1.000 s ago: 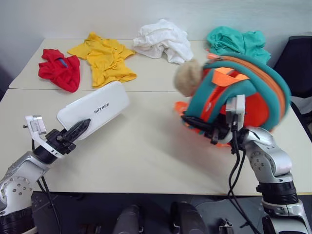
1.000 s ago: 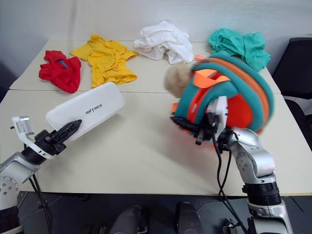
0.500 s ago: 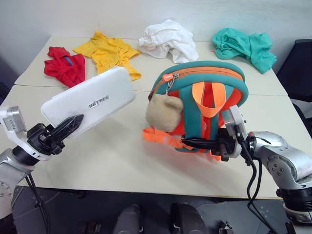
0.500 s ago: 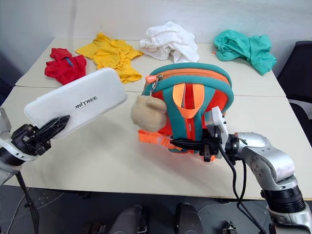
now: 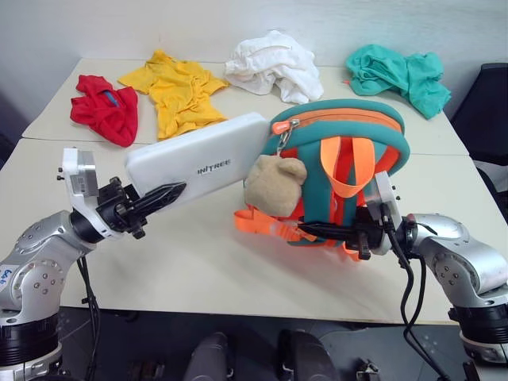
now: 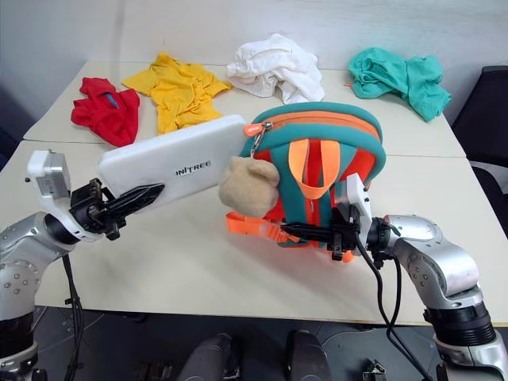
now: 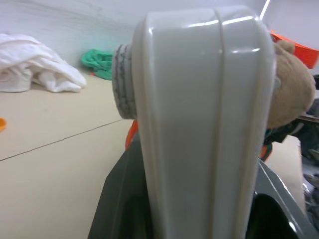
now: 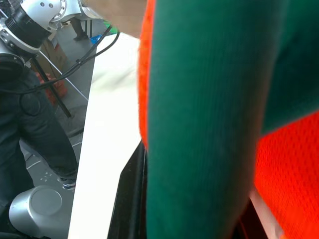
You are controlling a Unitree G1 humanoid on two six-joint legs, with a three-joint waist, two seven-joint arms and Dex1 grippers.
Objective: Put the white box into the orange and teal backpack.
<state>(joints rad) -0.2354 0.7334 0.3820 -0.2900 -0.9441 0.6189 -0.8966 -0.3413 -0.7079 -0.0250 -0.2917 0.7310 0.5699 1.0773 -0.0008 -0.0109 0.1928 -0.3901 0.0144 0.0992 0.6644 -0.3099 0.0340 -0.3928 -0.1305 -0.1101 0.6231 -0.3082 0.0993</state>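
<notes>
Left gripper point(image 5: 163, 195): mine, clamped on one end of the white box point(image 5: 198, 159) — held off the table point(image 5: 198, 262), far end just beside the plush toy point(image 5: 272, 182).
Right gripper point(image 5: 317, 232): clenched on the backpack's point(image 5: 349, 151) shoulder strap — bag upright on the table.
Zipper point(image 5: 341, 117): along the top.
Far side: red point(image 5: 103, 109), yellow point(image 5: 176, 89), white point(image 5: 270, 65), teal clothes point(image 5: 397, 73).

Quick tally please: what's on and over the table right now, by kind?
Cloth garments: 4 (red, yellow, white, teal)
White box: 1
Backpack: 1
Plush toy: 1
Total: 7
</notes>
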